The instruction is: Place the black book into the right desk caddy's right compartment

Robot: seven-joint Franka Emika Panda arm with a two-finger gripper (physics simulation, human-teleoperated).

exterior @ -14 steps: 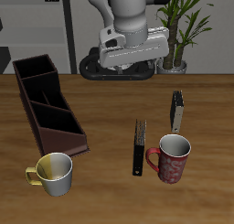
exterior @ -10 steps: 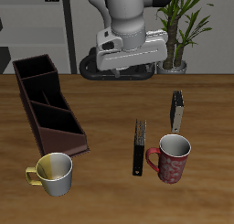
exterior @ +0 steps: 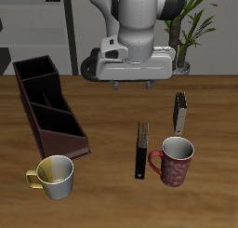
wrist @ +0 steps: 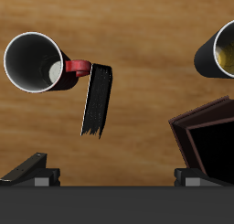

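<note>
The black book [exterior: 141, 149] stands on its long edge on the table, close beside the red mug [exterior: 173, 161]. It also shows in the wrist view [wrist: 97, 101], next to that mug's handle. The right desk caddy [exterior: 46, 106] is a long dark-brown box, and its squarish right compartment [exterior: 35, 71] is at the end farthest back. A corner of the caddy shows in the wrist view [wrist: 207, 136]. My gripper [exterior: 135, 83] hangs high above the table's back, open and empty, well apart from the book. Its fingers sit wide apart in the wrist view [wrist: 117, 171].
A shorter dark book with a grey face [exterior: 180, 112] stands behind the red mug. A yellow mug [exterior: 56, 176] stands near the table's front edge, just in front of the caddy. A potted plant [exterior: 186, 27] is at the back.
The hand has turned about its vertical axis and now faces the camera squarely, having come forward and lower. Nothing on the table has moved.
</note>
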